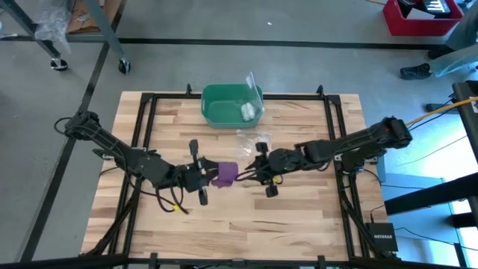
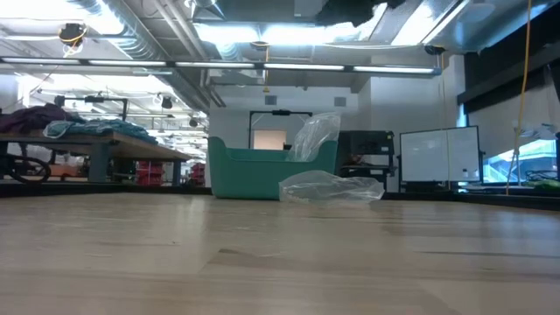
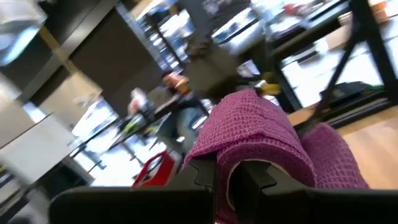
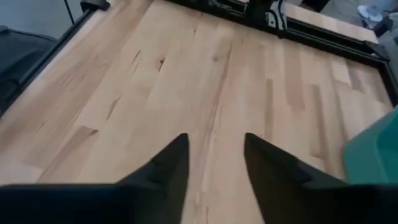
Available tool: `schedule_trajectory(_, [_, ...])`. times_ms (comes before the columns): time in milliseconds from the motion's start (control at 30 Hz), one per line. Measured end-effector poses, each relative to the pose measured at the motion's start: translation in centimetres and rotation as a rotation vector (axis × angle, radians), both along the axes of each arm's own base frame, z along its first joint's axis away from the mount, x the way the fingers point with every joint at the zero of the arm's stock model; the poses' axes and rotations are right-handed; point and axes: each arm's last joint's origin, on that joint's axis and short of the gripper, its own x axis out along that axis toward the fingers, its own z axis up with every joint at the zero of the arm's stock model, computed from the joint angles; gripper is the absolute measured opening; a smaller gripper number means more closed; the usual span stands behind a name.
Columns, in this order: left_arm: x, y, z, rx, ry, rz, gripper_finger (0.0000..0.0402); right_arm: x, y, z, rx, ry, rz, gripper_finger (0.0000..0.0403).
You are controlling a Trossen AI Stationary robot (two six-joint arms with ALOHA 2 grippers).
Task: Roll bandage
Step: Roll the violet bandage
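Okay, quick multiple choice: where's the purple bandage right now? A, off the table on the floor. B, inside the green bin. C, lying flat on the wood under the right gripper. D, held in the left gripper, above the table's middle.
D: the high view shows the bandage at the left gripper over mid-table, and the left wrist view shows it wound around that gripper's fingers; the right gripper is open over bare wood.

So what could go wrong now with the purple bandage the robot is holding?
The left gripper holds the bandage up off the table, and the left wrist view shows it wound around the closed fingers with a tail hanging off, so it might slip off or unroll. The right gripper is open and very close to it, so the two arms could bump. The loose clear plastic bag lies just behind them and might get snagged.
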Motion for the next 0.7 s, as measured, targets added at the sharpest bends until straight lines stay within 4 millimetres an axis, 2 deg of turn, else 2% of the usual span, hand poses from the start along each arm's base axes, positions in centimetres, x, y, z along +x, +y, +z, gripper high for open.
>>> schedule_trajectory(133, [0.2,0.0,-0.1,0.006,0.001,-0.019,0.0015,-2.0,-0.5,2.1,-0.009,-0.039,0.015,0.0203])
schedule_trajectory(300, [0.7,0.3,-0.4,0.013,0.009,-0.001,0.0015,-3.3,-0.7,3.5,0.027,-0.187,0.071,0.0226])
schedule_trajectory(400, [1.3,0.6,-0.9,0.028,0.026,0.017,0.0015,-3.1,-0.4,3.5,0.069,-0.300,0.133,0.0226])
schedule_trajectory(533, [1.8,1.1,-1.3,0.033,0.042,0.060,0.0015,-2.8,0.4,2.7,0.095,-0.359,0.240,0.0221])
schedule_trajectory(700, [2.2,2.0,-1.6,-0.002,0.060,0.089,0.0015,-3.1,2.9,2.9,-0.049,-0.450,0.323,0.0217])
